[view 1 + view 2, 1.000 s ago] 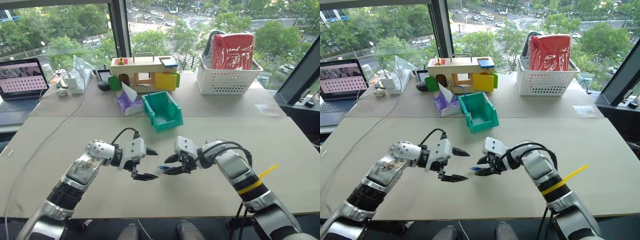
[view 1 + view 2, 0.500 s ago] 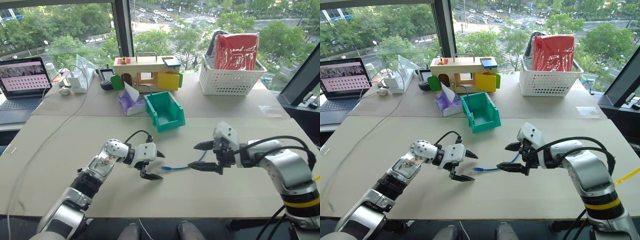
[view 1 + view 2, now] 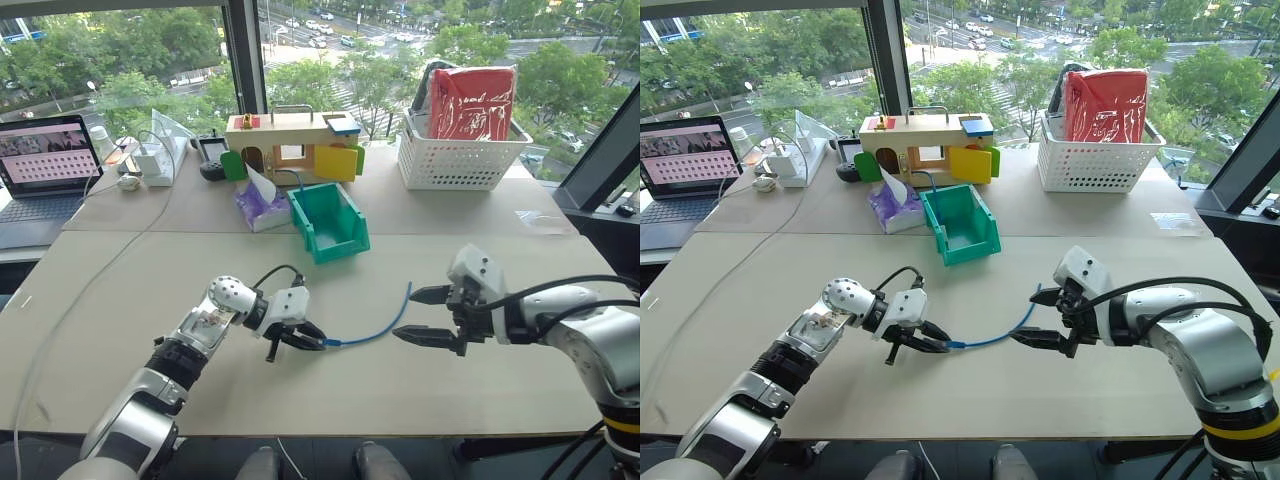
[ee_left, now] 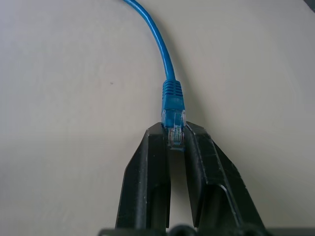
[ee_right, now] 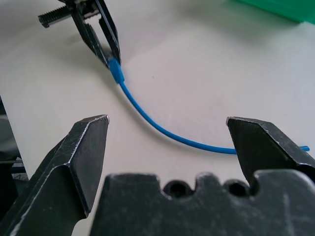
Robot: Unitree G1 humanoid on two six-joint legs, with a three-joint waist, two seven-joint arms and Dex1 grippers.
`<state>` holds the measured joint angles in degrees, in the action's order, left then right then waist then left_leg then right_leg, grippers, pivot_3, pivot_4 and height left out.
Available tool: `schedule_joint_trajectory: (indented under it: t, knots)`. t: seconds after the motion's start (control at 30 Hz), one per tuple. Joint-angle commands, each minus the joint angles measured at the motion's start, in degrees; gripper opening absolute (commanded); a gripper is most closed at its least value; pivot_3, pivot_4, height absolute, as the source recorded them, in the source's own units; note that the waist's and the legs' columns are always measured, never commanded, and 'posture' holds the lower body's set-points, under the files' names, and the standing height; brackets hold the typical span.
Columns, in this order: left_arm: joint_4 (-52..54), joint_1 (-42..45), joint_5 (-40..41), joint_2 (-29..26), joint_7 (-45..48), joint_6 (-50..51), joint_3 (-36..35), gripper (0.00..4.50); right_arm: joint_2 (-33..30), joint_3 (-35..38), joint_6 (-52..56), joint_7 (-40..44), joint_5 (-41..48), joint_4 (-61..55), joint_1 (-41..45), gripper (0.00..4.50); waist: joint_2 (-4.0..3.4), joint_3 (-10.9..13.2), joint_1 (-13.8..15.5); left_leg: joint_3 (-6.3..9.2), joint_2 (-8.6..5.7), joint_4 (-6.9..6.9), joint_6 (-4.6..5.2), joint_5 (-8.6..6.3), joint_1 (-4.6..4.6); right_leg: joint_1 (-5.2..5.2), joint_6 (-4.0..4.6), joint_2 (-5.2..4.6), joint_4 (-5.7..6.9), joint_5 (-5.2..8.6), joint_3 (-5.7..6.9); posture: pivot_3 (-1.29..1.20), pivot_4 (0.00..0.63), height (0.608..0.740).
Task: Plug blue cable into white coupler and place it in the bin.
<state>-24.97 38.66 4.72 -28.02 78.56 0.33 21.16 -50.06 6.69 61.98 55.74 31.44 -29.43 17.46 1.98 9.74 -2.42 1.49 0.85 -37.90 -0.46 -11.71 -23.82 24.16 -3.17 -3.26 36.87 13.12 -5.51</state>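
L gripper (image 4: 176,135) pinches blue cable (image 3: 372,332) plug; R gripper (image 3: 432,316) agape.

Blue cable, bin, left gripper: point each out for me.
blue cable (image 3: 375,332), left eye view, mid-cord.
bin (image 3: 303,215), left eye view, left wall.
left gripper (image 4: 175,138), left wrist view, between fingertips on plug.

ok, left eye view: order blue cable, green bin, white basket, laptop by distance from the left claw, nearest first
1. blue cable: its plug end is pinched in the shut left claw, and the cord runs off toward the right claw.
2. green bin: beyond the claw, mid-table.
3. Laptop at the far left and white basket at the far right: too close to call.
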Motion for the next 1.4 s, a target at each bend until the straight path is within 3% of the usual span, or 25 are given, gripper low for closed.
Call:
schedule_joint_trajectory:
  t: [0.03,0.13,0.33,0.43,0.53,0.63,0.8,1.0,1.4]
  knots:
    - [4.38,0.47,5.09,4.57,-3.42,5.27,-3.89,0.03,4.81,9.33,8.78,-3.81,10.13,-5.1,-3.61,4.44,0.02,0.01,0.24,0.02,0.0,0.0,0.0,0.0,-0.03,0.0,0.01,0.0,0.0,0.0,0.01,0.0,0.15,0.733]
    - [8.83,-0.76,7.13,6.53,-4.21,9.04,-4.65,0.03,9.9,13.9,14.27,-8.45,15.68,-6.88,-5.11,4.44,0.02,0.01,0.4,0.05,-0.06,-0.05,0.0,0.0,-0.14,0.0,0.0,-0.06,-0.02,-0.04,0.02,0.0,0.15,0.733]
    - [17.48,-3.65,7.74,12.67,-13.99,12.4,-5.37,0.03,40.69,30.72,28.54,-28.93,26.23,-9.07,-6.23,4.44,-0.11,-0.02,0.15,0.17,0.05,-0.02,0.0,0.0,-0.06,-0.01,0.05,0.05,0.06,-0.07,0.04,0.0,0.15,0.733]
    - [21.43,-6.42,6.25,12.12,-14.65,13.92,-3.15,0.03,54.4,39.2,30.47,-39.27,29.88,-9.66,-8.26,4.44,-0.21,-0.09,-0.14,0.14,0.02,-0.02,0.0,0.0,-0.07,0.04,0.26,0.03,0.13,-0.21,0.02,0.0,0.15,0.733]
    - [23.36,-8.42,4.16,11.41,-17.28,14.92,-1.86,0.03,60.35,43.46,29.33,-47.53,34.05,-10.22,-9.32,4.44,-0.36,-0.14,-0.15,0.06,-0.03,-0.01,0.0,0.0,-0.04,0.05,0.23,-0.05,0.12,-0.19,-0.03,0.0,0.15,0.733]
    - [24.44,-9.15,4.04,11.3,-18.28,16.61,-1.2,0.03,64.32,41.46,23.61,-56.89,42.0,-10.08,-10.82,4.44,-0.37,-0.14,-0.19,0.06,-0.04,-0.01,0.0,0.01,-0.03,0.0,-0.04,-0.05,0.08,-0.03,-0.02,0.0,0.15,0.733]
    - [25.17,-9.43,4.71,11.1,-18.35,18.21,-0.83,0.03,62.27,31.58,16.2,-68.4,52.12,-9.31,-16.2,4.44,-0.4,-0.17,-0.55,0.05,0.01,0.0,0.0,0.0,0.0,0.0,-0.08,0.0,0.07,0.03,-0.02,0.0,0.15,0.733]
    - [25.3,-9.69,5.49,11.1,-18.57,19.11,-0.87,0.03,54.4,19.71,4.0,-78.09,63.14,-7.59,-21.79,4.44,-0.42,-0.2,-1.12,0.04,0.01,0.1,0.01,0.0,-0.03,-0.01,-0.04,-0.01,-0.07,0.05,-0.04,0.0,0.15,0.733]
    - [25.5,-10.48,6.49,12.13,-20.05,20.47,-1.18,0.03,43.34,7.88,-12.24,-80.52,67.36,-7.2,-24.5,4.44,-0.41,-0.2,-1.3,0.05,0.02,0.1,0.01,0.0,-0.05,-0.02,-0.07,0.01,-0.15,0.06,-0.04,0.0,0.15,0.733]
